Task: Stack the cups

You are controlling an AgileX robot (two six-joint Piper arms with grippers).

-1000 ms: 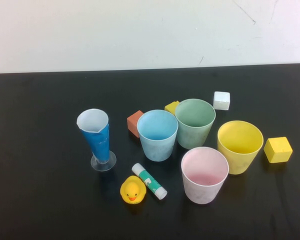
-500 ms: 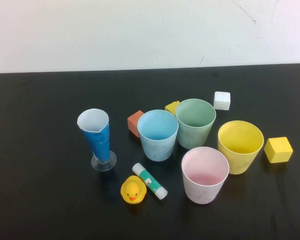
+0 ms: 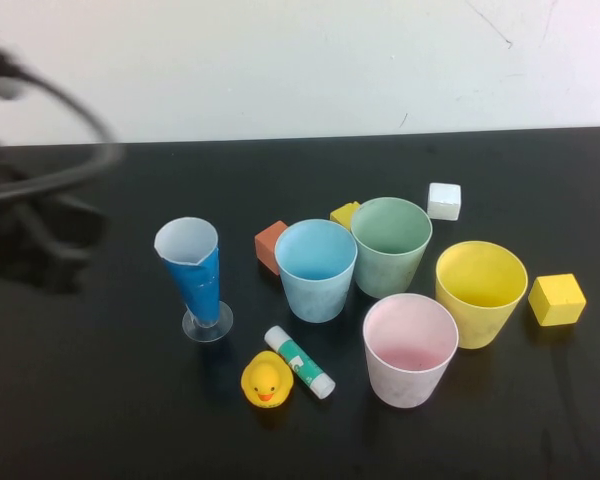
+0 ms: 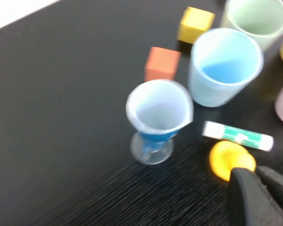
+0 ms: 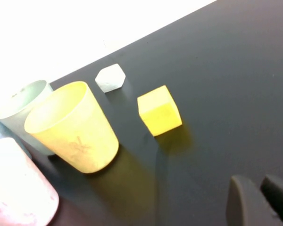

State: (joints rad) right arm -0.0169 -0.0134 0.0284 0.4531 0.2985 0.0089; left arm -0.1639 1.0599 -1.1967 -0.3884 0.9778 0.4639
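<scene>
Nearest the front edge of the desk [image 3: 80, 420]: pink cup [image 3: 409, 350], upright. Then yellow cup [image 3: 480, 293] and blue cup [image 3: 315, 270], green cup [image 3: 390, 246] farthest, all close together, none stacked. Plenty of bare desk left of them. Left gripper [image 4: 262, 181] above the near-left desk, jaws closed, empty. Right gripper [image 5: 259, 190] near the right side, jaws nearly closed, empty.

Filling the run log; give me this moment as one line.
phase: approach | left gripper: shut, above bare desk on the left | right gripper: near yellow block, holds nothing | cups: four upright, unstacked
</scene>
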